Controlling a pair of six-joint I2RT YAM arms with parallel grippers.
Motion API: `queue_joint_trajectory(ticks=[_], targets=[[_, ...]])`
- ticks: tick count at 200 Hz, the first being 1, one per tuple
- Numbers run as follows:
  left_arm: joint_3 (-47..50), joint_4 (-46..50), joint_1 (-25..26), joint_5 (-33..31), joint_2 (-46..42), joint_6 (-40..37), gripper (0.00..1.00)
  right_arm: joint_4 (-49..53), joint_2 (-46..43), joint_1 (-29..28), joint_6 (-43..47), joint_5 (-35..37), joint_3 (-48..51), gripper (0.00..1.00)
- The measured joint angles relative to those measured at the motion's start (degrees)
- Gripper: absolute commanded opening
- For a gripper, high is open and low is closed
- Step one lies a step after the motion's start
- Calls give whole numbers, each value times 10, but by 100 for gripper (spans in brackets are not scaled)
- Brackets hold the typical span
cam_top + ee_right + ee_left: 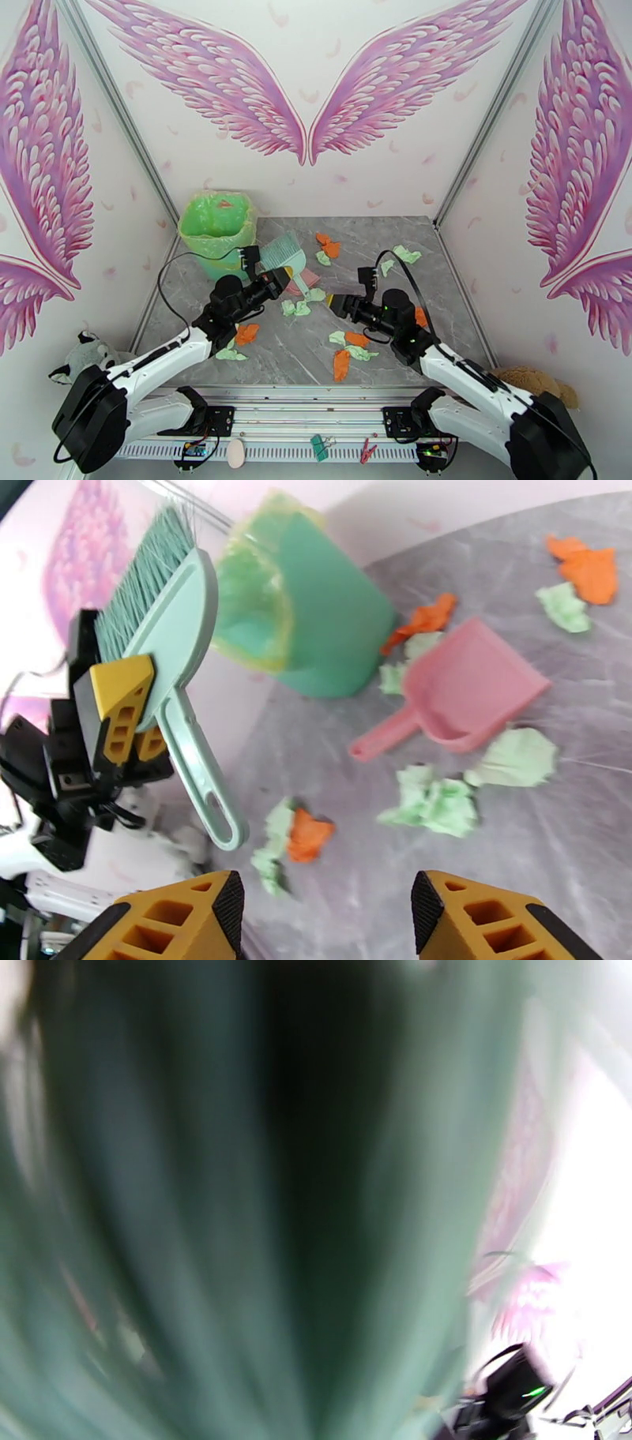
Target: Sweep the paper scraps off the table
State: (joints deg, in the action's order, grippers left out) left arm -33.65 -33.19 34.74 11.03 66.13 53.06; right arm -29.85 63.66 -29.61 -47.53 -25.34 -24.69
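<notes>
With my left fingers [118, 697] clamped on the teal hand brush [170, 614] beside the pink dustpan [474, 685], my right fingers [186, 922], parted and empty, should next grip its handle.

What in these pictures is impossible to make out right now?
Left wrist view: the brush blurs against the lens, hiding the table beneath.
Top view: the left gripper covers part of the pink dustpan; the right arm overlaps an orange scrap.
Right wrist view: the bottom edge cuts off the right gripper.
</notes>
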Motion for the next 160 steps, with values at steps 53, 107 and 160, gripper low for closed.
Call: queue_joint_trajectory(ticks=[53,107,160], targets=[[33,-110,19,-35,15,38,0,-362,203,-14,-156,-46,11,58],[33,-176,51,-58,64,49,0,-446,217,-65,-176,-40,-17,55],[33,-213,71,-76,80,51,0,-454,235,-81,-184,-33,-32,38]])
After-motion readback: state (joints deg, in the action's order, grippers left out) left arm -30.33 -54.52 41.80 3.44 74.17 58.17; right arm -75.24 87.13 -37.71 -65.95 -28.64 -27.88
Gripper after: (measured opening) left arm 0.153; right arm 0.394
